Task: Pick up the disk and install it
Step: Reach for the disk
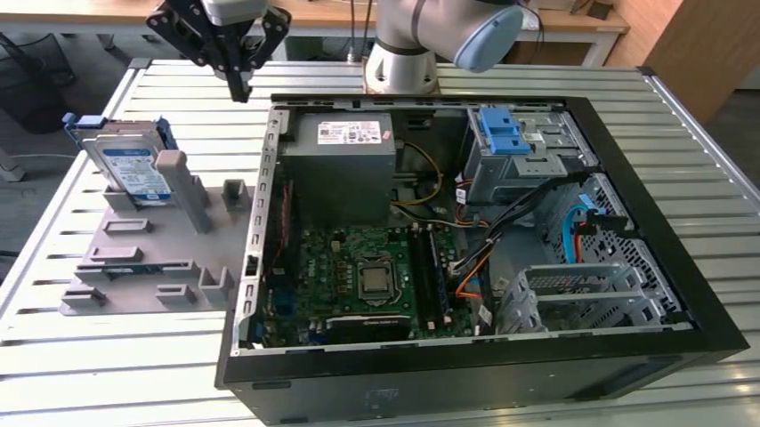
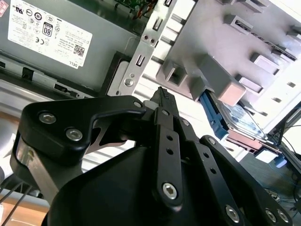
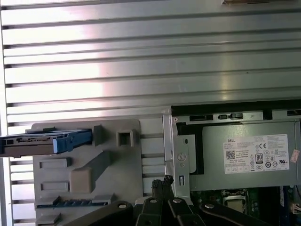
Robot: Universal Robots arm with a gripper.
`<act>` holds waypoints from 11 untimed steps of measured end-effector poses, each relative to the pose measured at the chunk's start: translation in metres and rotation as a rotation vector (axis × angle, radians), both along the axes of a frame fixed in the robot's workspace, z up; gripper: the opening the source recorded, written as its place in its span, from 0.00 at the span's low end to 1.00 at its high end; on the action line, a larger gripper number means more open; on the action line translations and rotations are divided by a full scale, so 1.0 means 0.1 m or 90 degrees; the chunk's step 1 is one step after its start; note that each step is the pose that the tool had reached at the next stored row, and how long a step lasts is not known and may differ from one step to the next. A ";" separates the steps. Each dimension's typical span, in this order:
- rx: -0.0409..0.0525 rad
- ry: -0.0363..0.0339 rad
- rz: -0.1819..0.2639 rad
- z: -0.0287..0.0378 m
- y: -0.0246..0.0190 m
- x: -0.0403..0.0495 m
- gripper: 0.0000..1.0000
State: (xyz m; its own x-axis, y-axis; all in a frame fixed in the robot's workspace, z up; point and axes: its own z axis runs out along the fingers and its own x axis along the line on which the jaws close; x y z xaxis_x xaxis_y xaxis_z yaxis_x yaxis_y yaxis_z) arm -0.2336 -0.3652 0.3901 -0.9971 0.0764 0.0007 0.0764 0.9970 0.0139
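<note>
The disk (image 1: pixel 128 167) is a silver hard drive with a blue-and-white label and a blue carrier frame. It stands on edge in a grey holder (image 1: pixel 142 258) at the exterior view's left, beside the open computer case (image 1: pixel 665 294). My gripper (image 1: pixel 241 87) hangs above the table between the holder and the case's back corner, its fingers shut together on nothing. It is well above and apart from the disk. In both wrist views the disk (image 2: pixel 241 117) (image 3: pixel 33 142) lies off to one side of the shut fingertips (image 2: pixel 162 94) (image 3: pixel 165 181).
Inside the case are a grey power supply (image 1: pixel 344 160) with a white sticker, a green motherboard (image 1: pixel 368 276) and a grey drive cage with a blue latch (image 1: pixel 513 135). The slatted metal table (image 1: pixel 71 374) runs all round. The arm's base (image 1: pixel 400 62) stands behind the case.
</note>
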 end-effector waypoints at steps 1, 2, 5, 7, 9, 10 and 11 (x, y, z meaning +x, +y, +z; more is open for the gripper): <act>0.0000 0.0000 0.000 0.000 0.004 -0.008 0.11; 0.0000 0.0000 0.000 -0.001 0.008 -0.016 0.11; 0.0000 0.0000 0.000 -0.002 0.021 -0.040 0.11; 0.0000 0.0000 0.000 -0.002 0.029 -0.059 0.11; 0.0000 0.0000 0.000 -0.003 0.038 -0.075 0.11; 0.0000 0.0000 0.000 -0.003 0.042 -0.083 0.11; -0.0001 0.0000 0.000 -0.003 0.046 -0.092 0.11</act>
State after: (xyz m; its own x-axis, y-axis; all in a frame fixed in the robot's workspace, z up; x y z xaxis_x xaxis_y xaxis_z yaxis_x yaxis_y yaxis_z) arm -0.2429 -0.3606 0.3898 -0.9971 0.0764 0.0008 0.0764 0.9970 0.0138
